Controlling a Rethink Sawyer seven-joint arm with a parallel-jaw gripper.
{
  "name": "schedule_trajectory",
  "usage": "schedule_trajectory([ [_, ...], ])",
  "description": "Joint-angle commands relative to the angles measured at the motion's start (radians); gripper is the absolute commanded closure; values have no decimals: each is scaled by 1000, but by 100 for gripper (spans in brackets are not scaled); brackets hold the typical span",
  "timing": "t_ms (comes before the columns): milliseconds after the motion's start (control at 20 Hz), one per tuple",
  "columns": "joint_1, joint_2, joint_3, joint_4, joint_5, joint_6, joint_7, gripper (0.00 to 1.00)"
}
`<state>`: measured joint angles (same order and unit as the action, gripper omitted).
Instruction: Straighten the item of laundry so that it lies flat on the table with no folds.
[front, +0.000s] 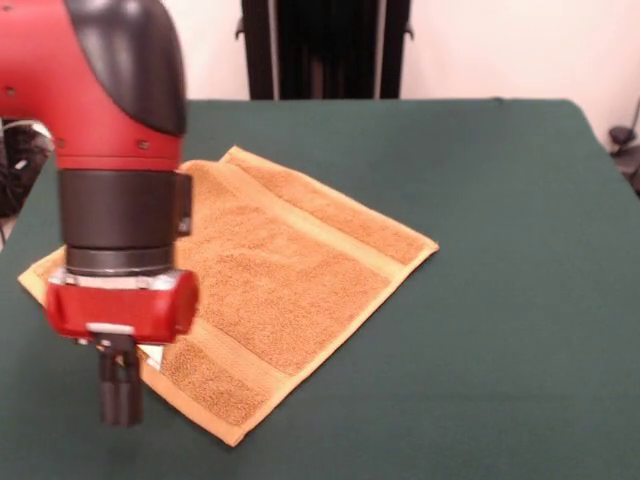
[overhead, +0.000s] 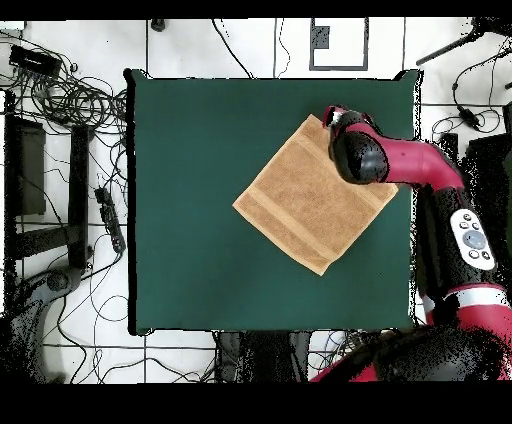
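The orange-tan towel (front: 290, 270) lies spread flat on the dark green table (front: 500, 300), turned like a diamond, with its two woven bands showing. My gripper (front: 120, 400) hangs from the red wrist at the towel's near-left edge. Its black fingers are pressed together and hold nothing, with the tips just off the towel's hem over the felt. A small white patch (front: 150, 352) shows at the hem beside the fingers. In the overhead view the towel (overhead: 312, 195) lies right of the table's (overhead: 190, 200) middle. The arm (overhead: 358, 155) covers the towel's upper right corner and hides the fingers.
A black stand (front: 325, 48) rises behind the table's far edge. In the overhead view, cables and gear (overhead: 70, 100) lie on the floor to the left of the table. The robot's base (overhead: 470, 240) stands at the right.
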<state>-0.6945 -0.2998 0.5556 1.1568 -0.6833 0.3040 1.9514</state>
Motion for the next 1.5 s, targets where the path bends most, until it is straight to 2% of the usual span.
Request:
schedule_trajectory([
  [50,7,-13,51,50,73,135,-51,100],
  [250,24,-165,26,79,136,339,-108,100],
  [450,40,-242,4,57,155,476,-152,100],
  [750,24,-241,35,23,217,646,-163,100],
  [950,21,-272,39,36,238,697,-163,100],
  [1200,28,-272,50,27,305,908,-187,100],
  [1350,10,-247,87,45,406,988,-151,100],
  [1500,-17,-235,125,100,516,1009,-114,100],
])
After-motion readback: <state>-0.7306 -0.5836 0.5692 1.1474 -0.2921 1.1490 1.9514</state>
